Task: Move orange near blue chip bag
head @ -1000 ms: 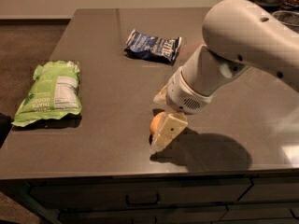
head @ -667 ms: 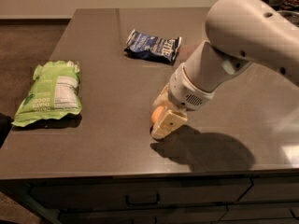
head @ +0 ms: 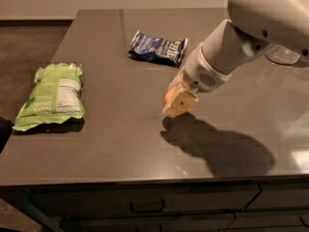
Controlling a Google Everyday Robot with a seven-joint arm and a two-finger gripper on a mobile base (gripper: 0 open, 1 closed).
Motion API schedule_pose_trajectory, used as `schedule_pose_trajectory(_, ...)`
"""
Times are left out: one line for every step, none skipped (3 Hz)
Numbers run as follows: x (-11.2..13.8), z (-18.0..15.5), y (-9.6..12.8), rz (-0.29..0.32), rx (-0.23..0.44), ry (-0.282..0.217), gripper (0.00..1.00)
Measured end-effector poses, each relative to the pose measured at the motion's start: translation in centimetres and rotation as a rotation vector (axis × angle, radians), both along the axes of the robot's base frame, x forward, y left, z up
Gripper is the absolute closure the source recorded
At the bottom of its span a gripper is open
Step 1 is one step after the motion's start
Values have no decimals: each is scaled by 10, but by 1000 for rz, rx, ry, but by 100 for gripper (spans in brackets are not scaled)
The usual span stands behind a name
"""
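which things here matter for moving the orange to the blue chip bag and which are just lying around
Job: small round orange fruit, held in the tan two-finger gripper above the counter; crinkled navy-blue chip bag.
Lying about: large light-green snack bag, left side.

The dark grey desk (head: 111, 144) fills most of the frame, with drawers (head: 145, 204) under its front edge. A light-green bag (head: 52, 96) lies flat at the left, near the desk's side edge. The blue chip bag (head: 158, 49) lies in the upper middle, well apart from it. Right of centre the tool (head: 177, 104) hangs above the surface, clamped round the orange (head: 168, 95), below the blue chip bag.
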State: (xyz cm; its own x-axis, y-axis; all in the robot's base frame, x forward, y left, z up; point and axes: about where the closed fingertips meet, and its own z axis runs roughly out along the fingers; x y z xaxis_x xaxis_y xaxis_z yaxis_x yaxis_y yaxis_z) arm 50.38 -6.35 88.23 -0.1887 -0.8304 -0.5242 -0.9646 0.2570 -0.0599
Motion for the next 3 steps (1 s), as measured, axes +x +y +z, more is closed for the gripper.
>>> schedule_pose_trajectory(41, 24, -14, -115, 34, -44, 100)
schedule_pose_trajectory(97, 36, -27, -271, 67, -91, 100)
schedule_pose_trajectory(129, 35, -31, -378, 57, -101, 100)
